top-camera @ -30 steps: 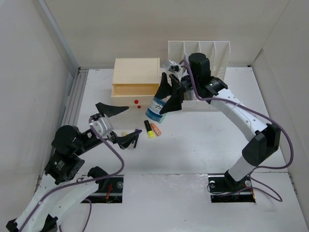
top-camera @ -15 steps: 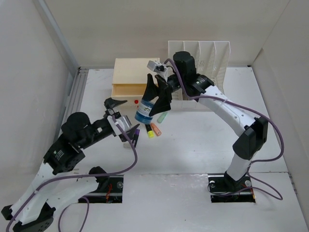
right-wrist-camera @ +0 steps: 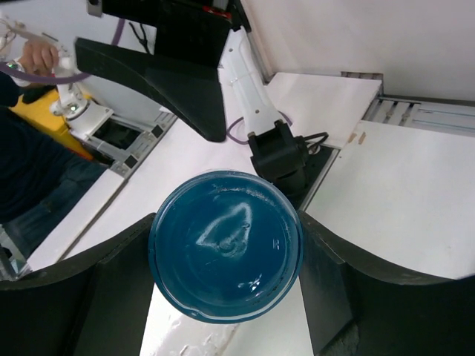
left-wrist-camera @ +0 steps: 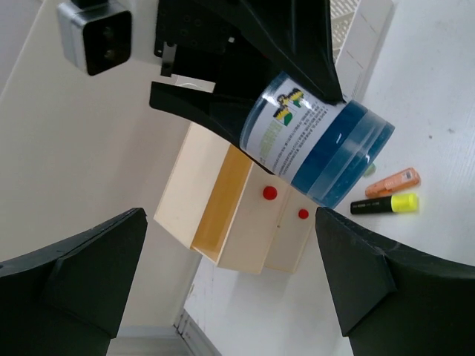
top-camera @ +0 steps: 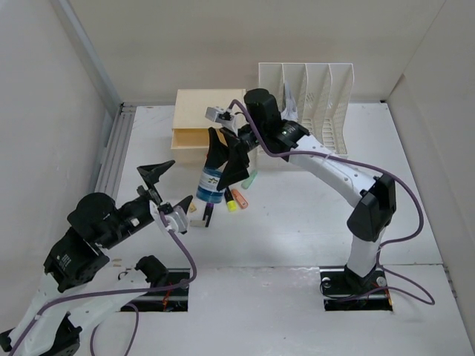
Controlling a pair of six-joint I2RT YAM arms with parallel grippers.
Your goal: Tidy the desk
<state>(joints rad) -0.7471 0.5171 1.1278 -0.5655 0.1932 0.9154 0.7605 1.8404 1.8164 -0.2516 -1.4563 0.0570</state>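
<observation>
My right gripper is shut on a blue-lidded jar with a printed label and holds it tilted above the desk, in front of the cream drawer box. In the right wrist view the jar's blue end fills the gap between the fingers. My left gripper stands open just left of the jar, not touching it. In the left wrist view the jar hangs well beyond my wide-open left gripper.
Yellow, orange and green highlighters lie under the jar. The drawer box has one drawer pulled out. A white slotted file rack stands at the back. A grooved rail runs along the left edge.
My right arm has carried the jar leftward and lower, toward the left gripper. My left arm has drawn back to the left, its gripper still open.
</observation>
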